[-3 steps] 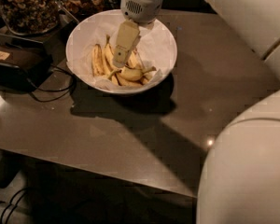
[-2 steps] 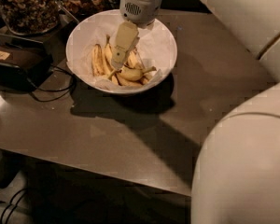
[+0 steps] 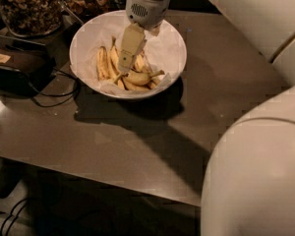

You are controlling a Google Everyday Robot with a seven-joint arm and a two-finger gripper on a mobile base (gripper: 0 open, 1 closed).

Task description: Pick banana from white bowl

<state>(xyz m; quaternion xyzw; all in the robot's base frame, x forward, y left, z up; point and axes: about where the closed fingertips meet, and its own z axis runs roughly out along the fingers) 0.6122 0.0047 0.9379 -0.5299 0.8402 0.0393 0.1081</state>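
The white bowl [image 3: 174,48], lined with crinkled white paper, stands at the back of the dark table. Several yellow bananas lie in it. A long curved banana [image 3: 109,63] lies at the left of the pile, and shorter ones [image 3: 137,77] lie at the front. My gripper [image 3: 122,73] reaches down from above into the middle of the pile, its tip among the bananas and touching or nearly touching them. It hides part of the pile, so I cannot tell which banana it is on.
Glass jars of nuts [image 3: 27,6] stand behind the bowl at the left. A black box with cables [image 3: 17,68] lies left of the bowl. My large white arm shell [image 3: 255,171] fills the right foreground. The table's front edge [image 3: 113,183] runs below.
The gripper has stayed down in the bowl, shifting only slightly to the left. The bananas have not visibly moved.
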